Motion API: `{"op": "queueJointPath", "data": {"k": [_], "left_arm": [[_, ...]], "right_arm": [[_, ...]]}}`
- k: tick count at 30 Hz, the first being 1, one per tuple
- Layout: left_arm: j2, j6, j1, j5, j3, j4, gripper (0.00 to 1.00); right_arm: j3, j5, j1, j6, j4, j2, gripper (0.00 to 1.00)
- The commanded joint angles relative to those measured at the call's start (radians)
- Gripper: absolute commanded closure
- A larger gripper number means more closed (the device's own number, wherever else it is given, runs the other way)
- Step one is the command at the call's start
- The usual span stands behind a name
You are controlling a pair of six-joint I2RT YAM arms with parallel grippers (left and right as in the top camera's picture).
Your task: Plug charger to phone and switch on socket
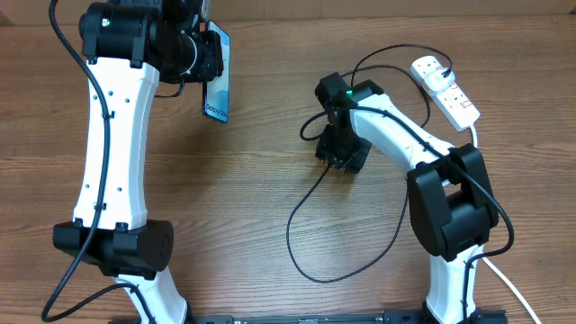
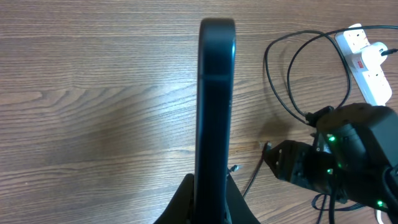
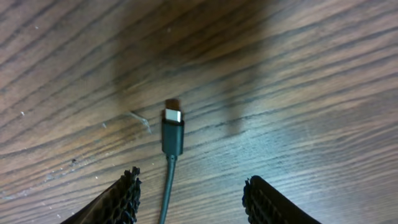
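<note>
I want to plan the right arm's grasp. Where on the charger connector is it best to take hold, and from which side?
Grip the black housing just behind the metal tip of the charger connector, coming straight down from above. It lies flat on the table, centred between the open fingers of the right gripper, so the pads can probably close on its two long sides.

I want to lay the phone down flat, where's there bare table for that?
Bare wood lies between the left arm and the charger cable loop, below the held phone. Just right of the middle is crowded: the power strip, cable loops and right gripper bunch together there.
</note>
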Motion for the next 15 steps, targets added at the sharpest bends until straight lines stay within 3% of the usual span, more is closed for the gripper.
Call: {"op": "queueJointPath", "data": {"k": [1,6,12,15], "left_arm": [[-0.009,-0.011,0.003,-0.001,0.008,0.008,0.96],[-0.008,-0.011,0.003,-0.001,0.008,0.007,0.96],[-0.009,-0.011,0.003,-0.001,0.008,0.007,0.96],[-0.008,-0.011,0.003,-0.001,0.008,0.008,0.96]], "right_arm": [[-0.019,0.030,0.026,0.035,0.008,0.006,0.46],[-0.019,0.055,0.055,0.050,0.011,0.017,0.47],[-0.019,0.065,0.054,0.064,0.014,0.039,0.62],[-0.019,0.065,0.054,0.061,0.015,0.048,0.62]]}}
